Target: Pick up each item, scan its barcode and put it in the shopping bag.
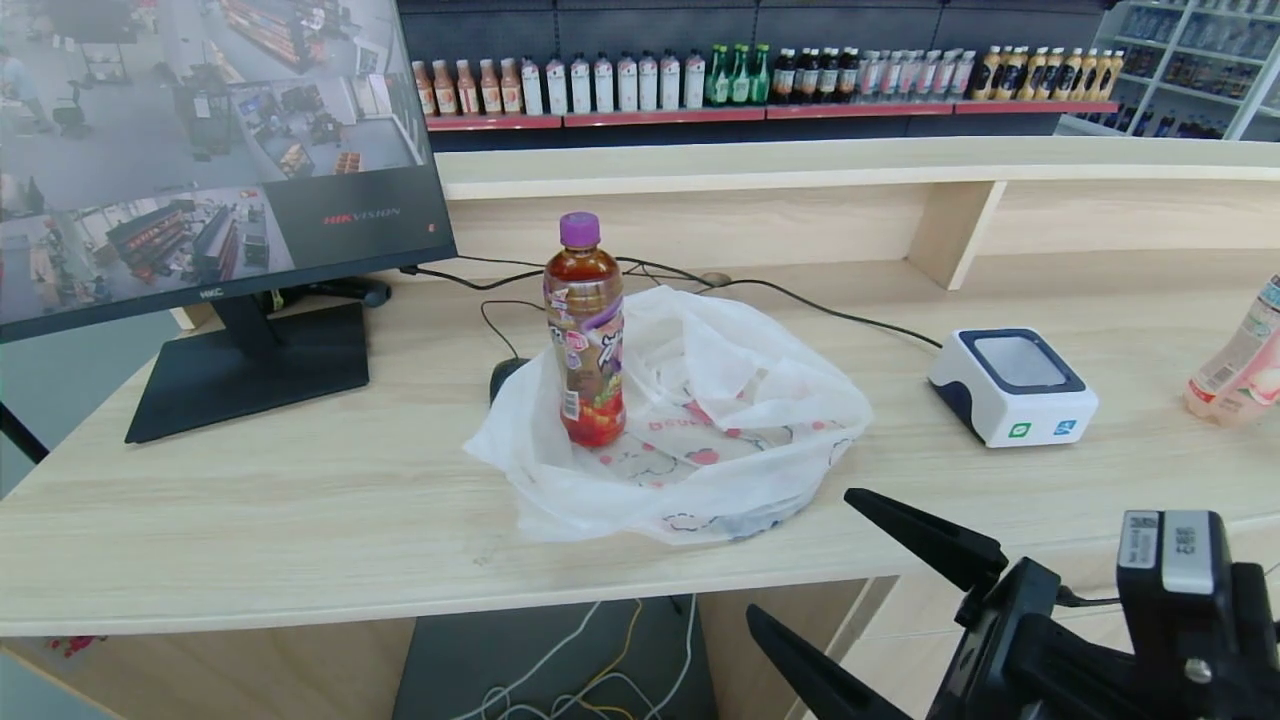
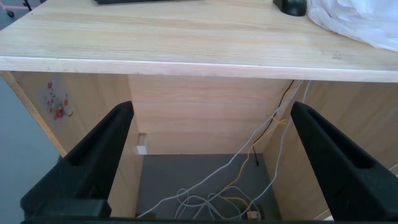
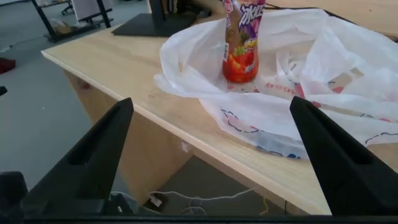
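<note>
Two bottles, one shopping bag [image 1: 740, 430], one scanner [image 1: 1012, 386] on the counter [image 1: 300, 520]. The purple-capped bottle [image 1: 585, 330] stands upright in the opened-out bag, cap up. The pink bottle [image 1: 1240, 360] sits far right, past the scanner. Left gripper [image 2: 211, 109] and right gripper [image 1: 800, 553] are both spread wide with nothing in them, off the counter's front edge.

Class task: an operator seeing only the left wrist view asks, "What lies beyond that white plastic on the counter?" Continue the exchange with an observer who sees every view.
Observer: A purple-capped bottle stands upright in the folds of the shopping bag.
Operator: Where is the scanner?
Observer: The scanner sits on the counter, right of the shopping bag.
Operator: Is the right gripper holding anything?
Observer: No, the right gripper is open and empty.
</note>
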### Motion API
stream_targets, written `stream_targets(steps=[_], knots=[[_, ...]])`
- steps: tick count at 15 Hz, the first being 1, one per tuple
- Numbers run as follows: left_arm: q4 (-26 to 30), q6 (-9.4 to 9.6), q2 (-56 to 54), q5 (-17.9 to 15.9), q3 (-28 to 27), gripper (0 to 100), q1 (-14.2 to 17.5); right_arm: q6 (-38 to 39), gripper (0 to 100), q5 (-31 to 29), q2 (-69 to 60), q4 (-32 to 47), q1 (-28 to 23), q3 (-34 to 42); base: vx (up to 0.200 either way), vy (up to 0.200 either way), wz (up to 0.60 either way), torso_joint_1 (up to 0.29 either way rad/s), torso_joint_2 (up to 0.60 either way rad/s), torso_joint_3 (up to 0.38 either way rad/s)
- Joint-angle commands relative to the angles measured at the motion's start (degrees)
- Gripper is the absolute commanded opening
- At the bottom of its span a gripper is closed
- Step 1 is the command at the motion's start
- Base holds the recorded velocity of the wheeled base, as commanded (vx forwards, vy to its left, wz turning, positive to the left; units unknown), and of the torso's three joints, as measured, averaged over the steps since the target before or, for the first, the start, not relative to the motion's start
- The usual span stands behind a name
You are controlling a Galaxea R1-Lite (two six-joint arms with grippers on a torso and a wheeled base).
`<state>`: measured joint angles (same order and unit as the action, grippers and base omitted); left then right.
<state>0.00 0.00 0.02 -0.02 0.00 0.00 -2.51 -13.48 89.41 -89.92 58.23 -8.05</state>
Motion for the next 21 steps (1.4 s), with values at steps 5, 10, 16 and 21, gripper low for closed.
stream_targets(steps=[5, 10, 16, 21], knots=[[0.0, -0.09, 0.0, 0.0, 0.0, 100, 0.0, 2.5, 100, -0.1, -2.6, -0.1, -3.2, 0.2, 0.000, 0.000, 0.00, 0.000, 0.00, 0.000], [0.0, -0.26, 0.0, 0.0, 0.0, 100, 0.0, 2.9, 100, -0.1, 1.8, -0.1, -7.1, -3.9, 0.000, 0.000, 0.00, 0.000, 0.00, 0.000], [0.0, -0.18, 0.0, 0.0, 0.0, 100, 0.0, 3.0, 100, -0.1, 1.7, -0.1, -11.0, -3.6, 0.000, 0.000, 0.00, 0.000, 0.00, 0.000], [0.0, -0.26, 0.0, 0.0, 0.0, 100, 0.0, 3.0, 100, -0.1, 2.0, -0.1, -11.0, -4.1, 0.000, -0.040, 0.00, 0.000, 0.00, 0.000]])
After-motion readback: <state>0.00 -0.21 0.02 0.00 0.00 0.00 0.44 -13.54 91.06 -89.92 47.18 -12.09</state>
